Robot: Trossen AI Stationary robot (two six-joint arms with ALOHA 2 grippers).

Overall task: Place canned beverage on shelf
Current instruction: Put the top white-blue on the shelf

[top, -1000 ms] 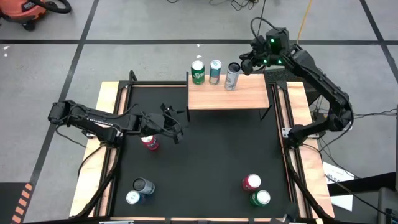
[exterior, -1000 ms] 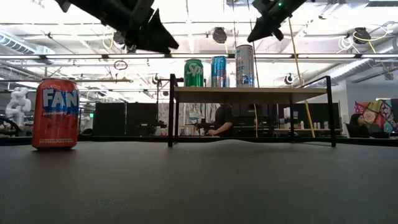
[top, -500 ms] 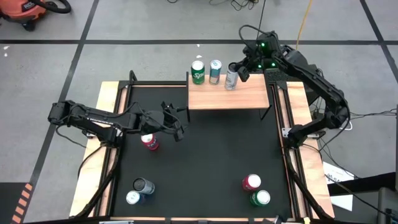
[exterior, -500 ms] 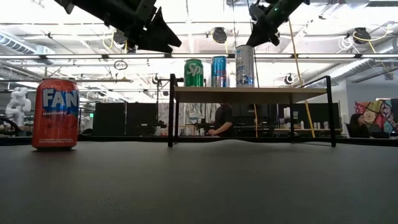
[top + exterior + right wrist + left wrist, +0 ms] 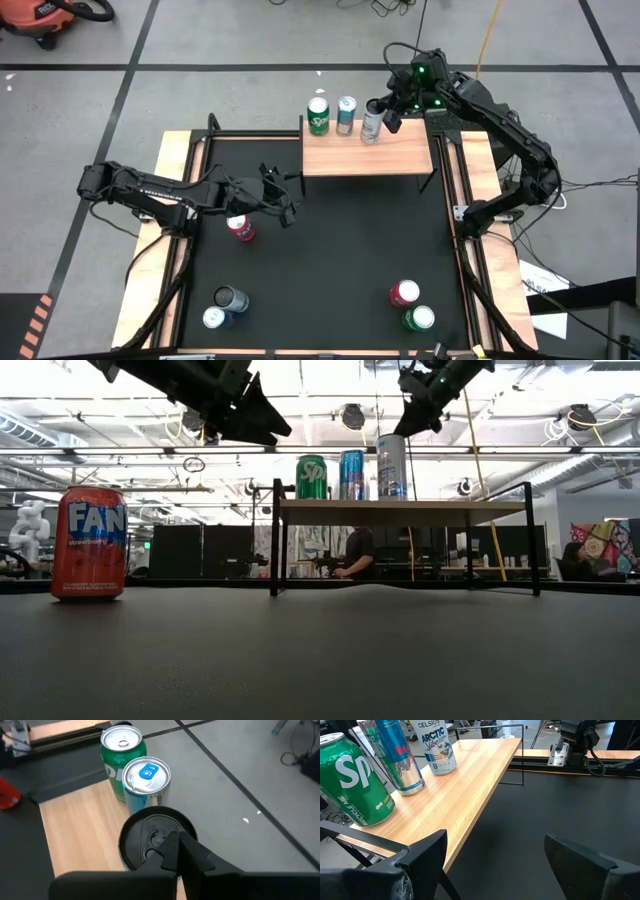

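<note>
Already three cans stand on the shelf. Just under the right hand, whose fingers are pressed together on nothing, is the silver can; beyond it stand the blue can and the green can. Below the left hand, fingers spread and empty, a red can waits on the desk. Four more cans sit farther off, so I judge the stocking roughly halfway.

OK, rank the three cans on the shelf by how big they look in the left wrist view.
1. Green Sprite can, though it is nearest the camera.
2. Blue can.
3. White Celsius can, farthest off, so true sizes stay unsure.
</note>
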